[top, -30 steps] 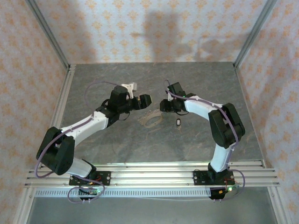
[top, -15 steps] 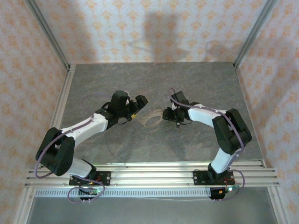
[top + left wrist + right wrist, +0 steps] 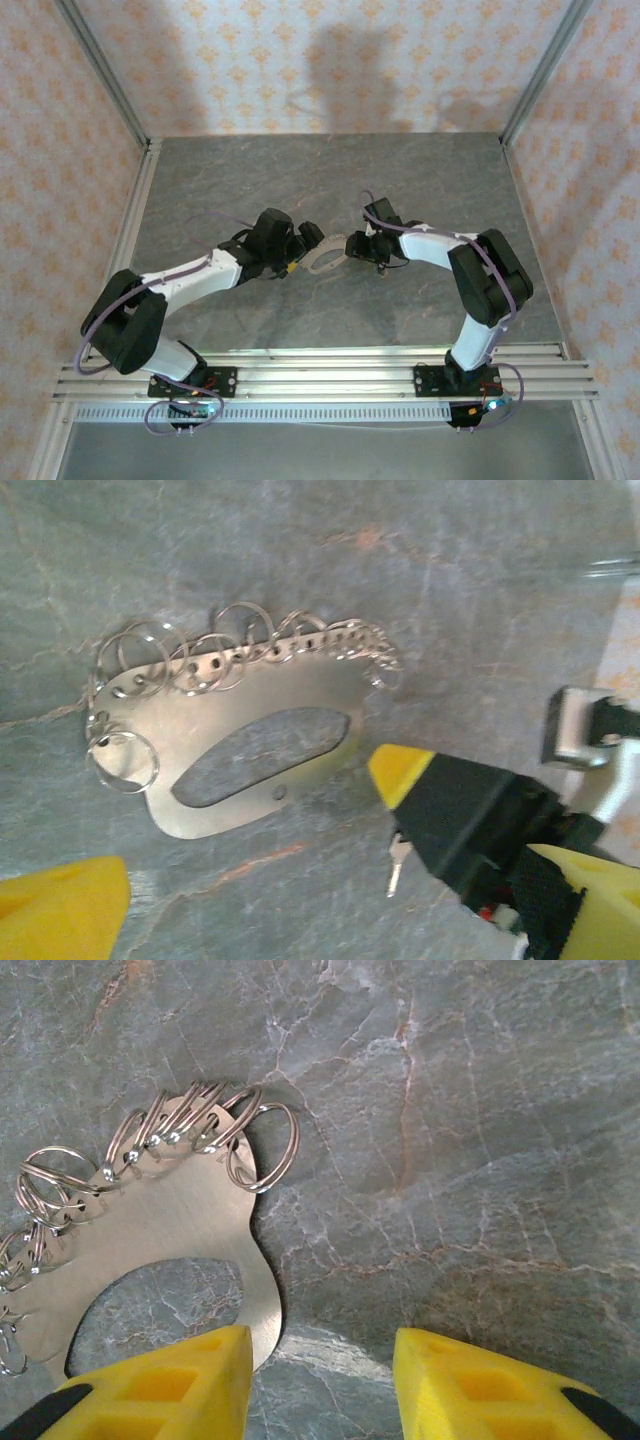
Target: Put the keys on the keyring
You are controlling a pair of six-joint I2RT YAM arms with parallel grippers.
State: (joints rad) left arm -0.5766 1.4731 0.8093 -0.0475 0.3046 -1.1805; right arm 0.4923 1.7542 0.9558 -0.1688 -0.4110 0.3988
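Note:
The keyring (image 3: 250, 730) is a flat silvery plate with an oval cut-out and several small wire rings along one edge, lying flat on the grey table (image 3: 400, 180). In the top view the keyring (image 3: 325, 262) lies between both grippers. My left gripper (image 3: 320, 910) hovers wide open just left of it, nothing between its yellow fingers (image 3: 60, 910). My right gripper (image 3: 320, 1360) is open over bare table at the keyring's (image 3: 160, 1230) right end. The key's pale blade (image 3: 397, 865) pokes out from under the right gripper's black finger (image 3: 470, 820); its head is hidden.
Aluminium rails (image 3: 130, 210) border the table at left and right, with patterned walls behind. Both arms (image 3: 200, 272) bend inward from their bases at the near rail (image 3: 320, 370), crowding the table's middle.
The left arm has come down toward the keyring, its gripper opening wider. The right gripper has dropped toward the keyring's right end, covering the key's head.

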